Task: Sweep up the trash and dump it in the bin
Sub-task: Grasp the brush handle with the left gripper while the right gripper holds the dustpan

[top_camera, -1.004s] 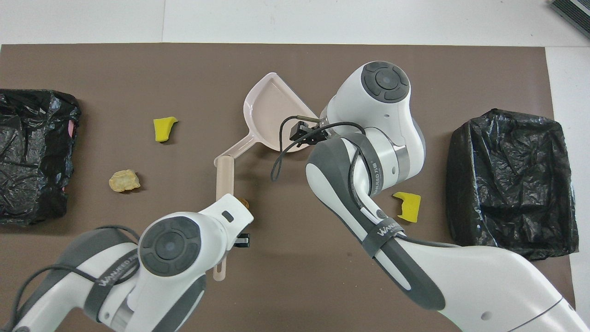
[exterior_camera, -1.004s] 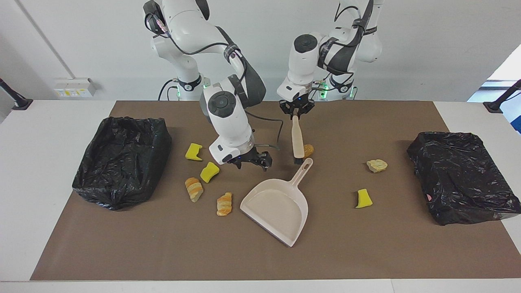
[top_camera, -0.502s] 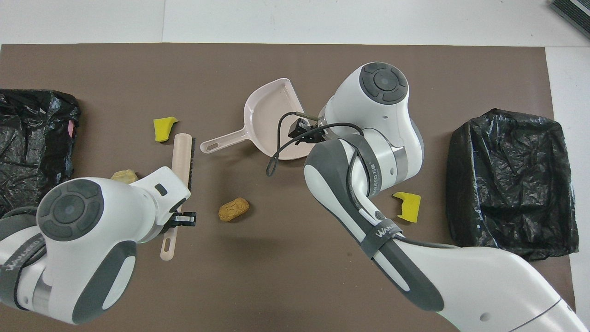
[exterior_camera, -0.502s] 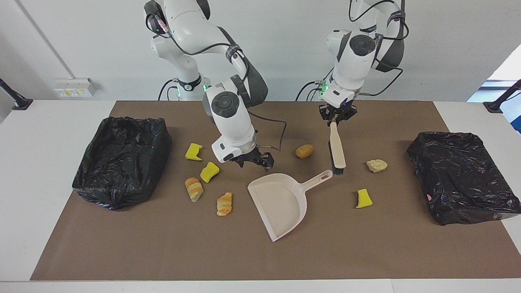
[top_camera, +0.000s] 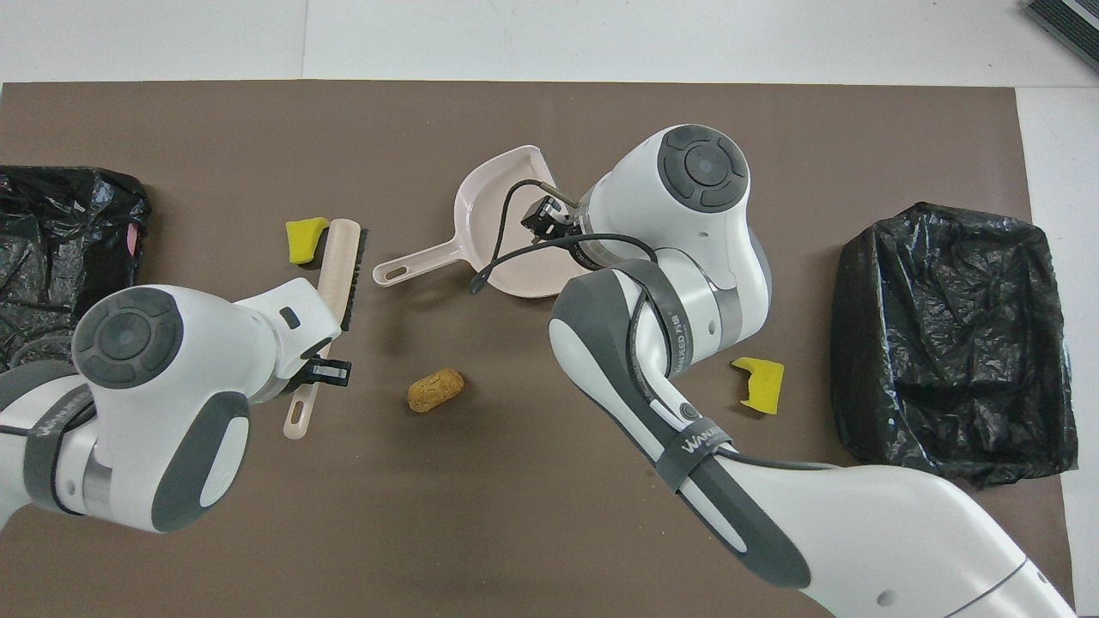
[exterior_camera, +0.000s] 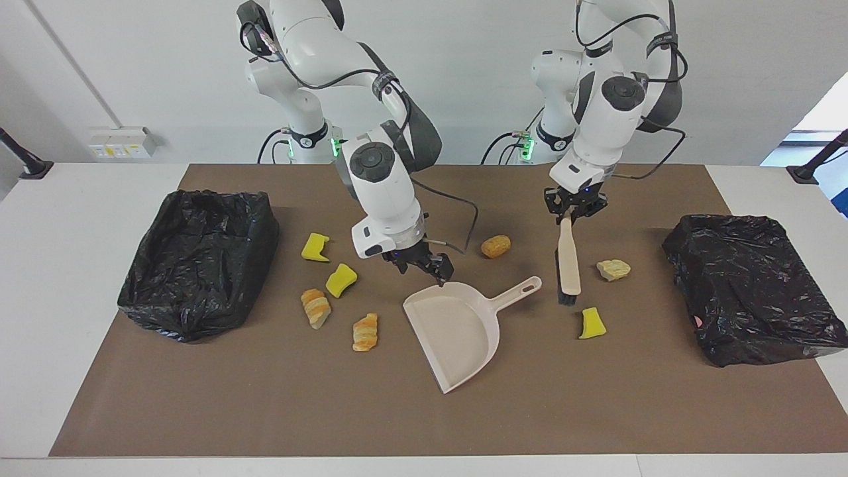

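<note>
Nearest the robots, the left gripper [exterior_camera: 574,207] has its fingers clamped on the brush [exterior_camera: 568,263] handle. Over the last second it has carried the brush from the golden-brown nugget [exterior_camera: 495,246] toward the left arm's end of the bench; the bristles now stand beside the yellow chunk [exterior_camera: 591,323], with the pale lump [exterior_camera: 613,269] close by. The right gripper [exterior_camera: 424,265], fingers spread wide and holding nothing, hovers above the dustpan [exterior_camera: 457,328] rim. The dustpan has swung round, handle toward the brush. No trash is collected yet; both black-lined bins [exterior_camera: 752,286] stand untouched.
</note>
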You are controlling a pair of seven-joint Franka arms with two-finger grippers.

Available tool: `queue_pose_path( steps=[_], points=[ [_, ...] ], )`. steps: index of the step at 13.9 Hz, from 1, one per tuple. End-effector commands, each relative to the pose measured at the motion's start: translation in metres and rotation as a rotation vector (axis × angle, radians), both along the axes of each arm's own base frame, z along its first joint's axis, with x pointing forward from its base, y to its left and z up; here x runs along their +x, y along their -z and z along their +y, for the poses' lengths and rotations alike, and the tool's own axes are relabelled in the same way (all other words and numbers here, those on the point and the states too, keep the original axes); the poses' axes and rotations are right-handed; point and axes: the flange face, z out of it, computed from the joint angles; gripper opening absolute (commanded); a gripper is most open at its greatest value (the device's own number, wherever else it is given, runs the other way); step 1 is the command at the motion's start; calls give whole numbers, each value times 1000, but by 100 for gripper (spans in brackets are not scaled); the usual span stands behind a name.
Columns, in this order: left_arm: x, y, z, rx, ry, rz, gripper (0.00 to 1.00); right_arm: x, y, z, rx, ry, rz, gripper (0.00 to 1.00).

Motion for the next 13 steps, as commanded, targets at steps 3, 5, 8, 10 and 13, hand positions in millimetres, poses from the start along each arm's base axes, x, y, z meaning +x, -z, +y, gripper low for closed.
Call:
queue_pose_path(
  steps=[3,5,8,10,13],
  points=[
    [-24,-7,-63,-4,131,-3,0,11,7,49,84,222,19,100],
    [-48,-8,-93,-22,181,16,0,8,5,54,84,215,18,100],
    [-80,-7,-111,-14,243,35,0,1,3,59,69,195,23,100],
    [-70,-12,-102,-18,218,33,0,2,9,54,52,171,25,100],
    [-36,-30,-64,-27,114,21,0,-1,9,43,-25,50,28,100]
  ],
)
